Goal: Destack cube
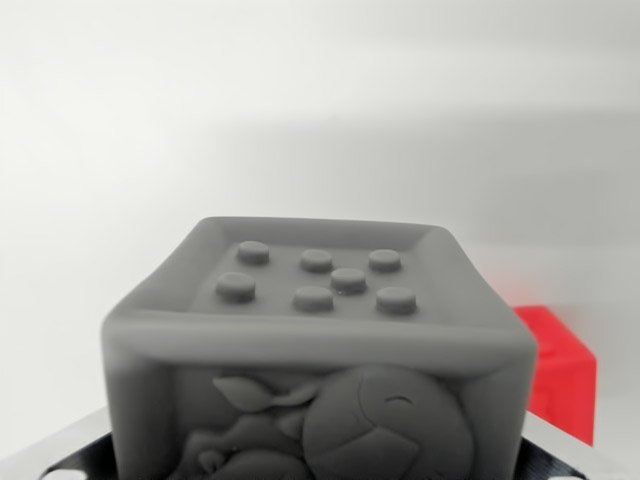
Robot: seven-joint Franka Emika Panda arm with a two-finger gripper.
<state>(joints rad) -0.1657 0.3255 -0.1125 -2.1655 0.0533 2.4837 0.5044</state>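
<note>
One grey cube [320,350] fills the lower centre of the wrist view, seven raised studs on its top face, with a red cube [560,372] just behind at the view's right. Lifting straight up, without tilting, seems wisest. Gripper fingers show at the bottom left and right — whether they pinch the cube cannot be told — and the wrist sits low, close behind it.

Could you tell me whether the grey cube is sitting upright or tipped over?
Upright: the grey cube shows its studded top face level and facing up, with the relief picture on its front side.
</note>
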